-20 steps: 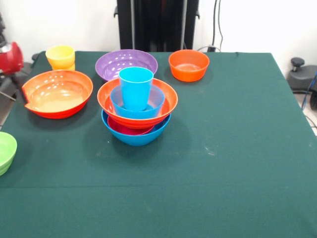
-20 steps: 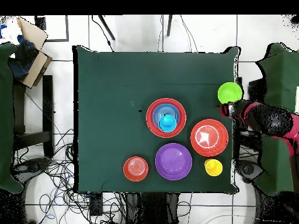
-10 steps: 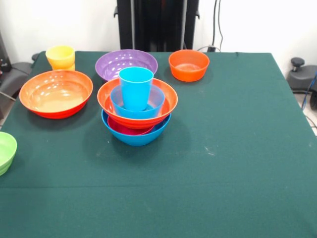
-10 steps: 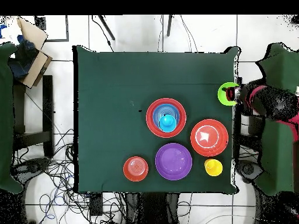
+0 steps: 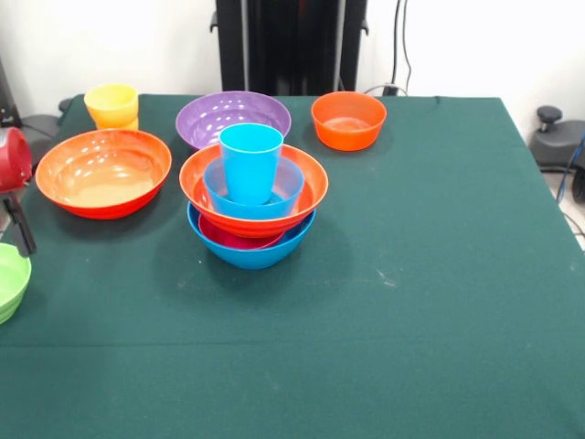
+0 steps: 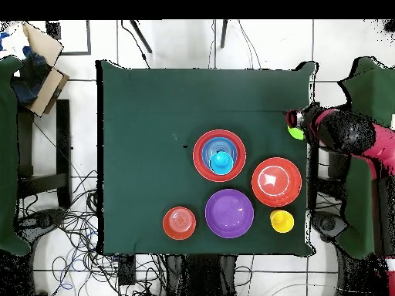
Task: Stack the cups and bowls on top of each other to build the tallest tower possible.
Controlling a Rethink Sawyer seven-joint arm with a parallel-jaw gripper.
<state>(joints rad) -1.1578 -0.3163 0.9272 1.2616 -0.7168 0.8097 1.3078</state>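
Five pieces already make up the tower [image 5: 252,197] at centre-left of the front view: a large blue bowl [image 5: 251,249] at the bottom, a magenta bowl [image 5: 233,238] in it, then a large orange bowl [image 5: 253,187], a medium blue bowl [image 5: 253,189] and the sky-blue cup [image 5: 250,162] upright at the top, empty as far as can be seen. Loose on the green desk [image 5: 411,274] are another large orange bowl [image 5: 104,172] at left, the yellow cup [image 5: 111,106] at upper left, the purple bowl [image 5: 233,119] behind the tower, a small orange bowl [image 5: 348,120] at upper centre, and the lime green bowl [image 5: 11,279] at the left edge; all look empty. The step in hand seems to be fetching that lime bowl: the gripper [image 6: 295,119] sits over it at the right edge of the overhead view, and only a sliver of green shows. Whether the jaws are apart or together I cannot tell. Next it must get hold of the rim, lift clear and carry the bowl to the tower.
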